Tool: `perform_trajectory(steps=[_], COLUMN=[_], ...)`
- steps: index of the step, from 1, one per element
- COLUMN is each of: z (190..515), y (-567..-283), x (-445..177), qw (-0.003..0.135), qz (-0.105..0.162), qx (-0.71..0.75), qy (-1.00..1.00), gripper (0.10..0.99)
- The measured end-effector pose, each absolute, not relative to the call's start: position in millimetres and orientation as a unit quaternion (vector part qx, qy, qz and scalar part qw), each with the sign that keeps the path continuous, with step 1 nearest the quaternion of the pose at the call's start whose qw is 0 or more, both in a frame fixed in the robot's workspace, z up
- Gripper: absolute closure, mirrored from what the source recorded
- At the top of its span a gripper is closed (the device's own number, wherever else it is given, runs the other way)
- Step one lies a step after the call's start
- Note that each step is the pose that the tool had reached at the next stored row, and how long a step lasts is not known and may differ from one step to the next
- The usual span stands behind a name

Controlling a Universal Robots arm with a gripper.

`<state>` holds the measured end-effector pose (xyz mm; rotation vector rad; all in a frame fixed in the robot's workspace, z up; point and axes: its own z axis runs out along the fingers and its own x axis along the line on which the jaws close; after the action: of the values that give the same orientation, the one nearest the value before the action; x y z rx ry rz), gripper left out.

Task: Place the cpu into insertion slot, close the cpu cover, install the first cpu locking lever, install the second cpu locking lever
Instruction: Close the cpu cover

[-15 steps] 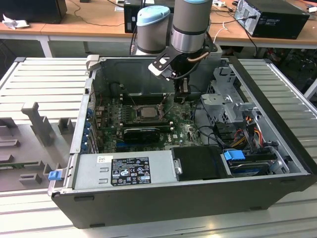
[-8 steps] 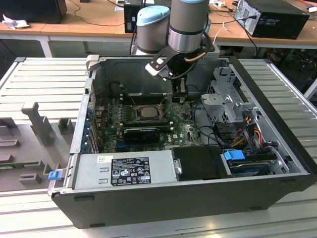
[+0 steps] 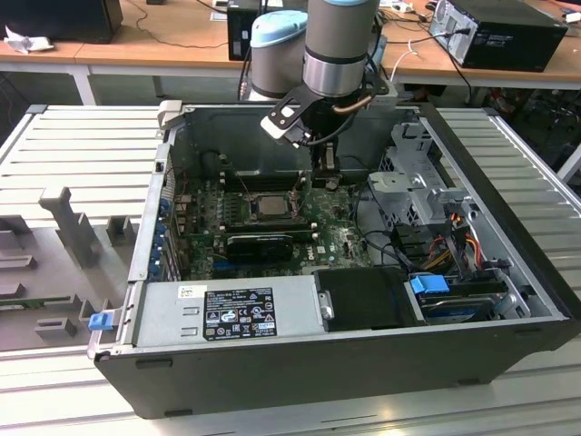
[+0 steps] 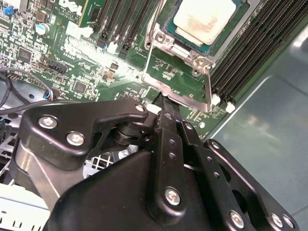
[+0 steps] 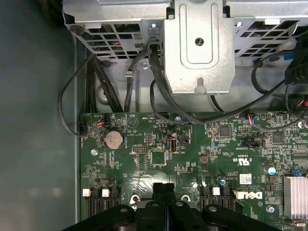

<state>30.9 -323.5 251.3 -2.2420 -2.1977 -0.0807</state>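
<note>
cpu (image 3: 270, 205) housing: computer case (image 3: 272, 363), lying open on its side. its steel walls stand close around the arm (image 3: 340, 45), so a wide swing could knock one.
motherboard (image 5: 192, 159): green, crowded with small parts. judged at risk of a scrape if the fingers (image 5: 159, 192) run off their target.
gripper (image 4: 162, 102): fingers pressed together, nothing seen between them. tip low over the board, just beside the socket and near the lever's end.
socket (image 3: 254, 213): black frame between the memory slots (image 4: 250, 53). pins hidden under the chip.
cover (image 4: 166, 42): silver frame around the chip. whether it lies fully flat cannot be told. if it sits proud, forcing a lever down could bend it or the pins.
cpu: seated in the socket, pale smeared top facing up.
lever (image 4: 210, 86): thin wire rod along the socket edge. likely springy, so closed fingers could slip off and it could snap back.
</note>
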Motion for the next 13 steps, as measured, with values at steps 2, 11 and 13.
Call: perform_trajectory(steps=[2,11,13], z=[251,251,251], y=[-323,-323,-323], x=[29,20,18], qw=[0.001,0.001,0.001], qz=[-0.026,-0.026,-0.026], qx=[-0.714,-0.714,-0.714], qy=[-0.7,-0.7,-0.7], gripper=[0.98,0.98,0.98])
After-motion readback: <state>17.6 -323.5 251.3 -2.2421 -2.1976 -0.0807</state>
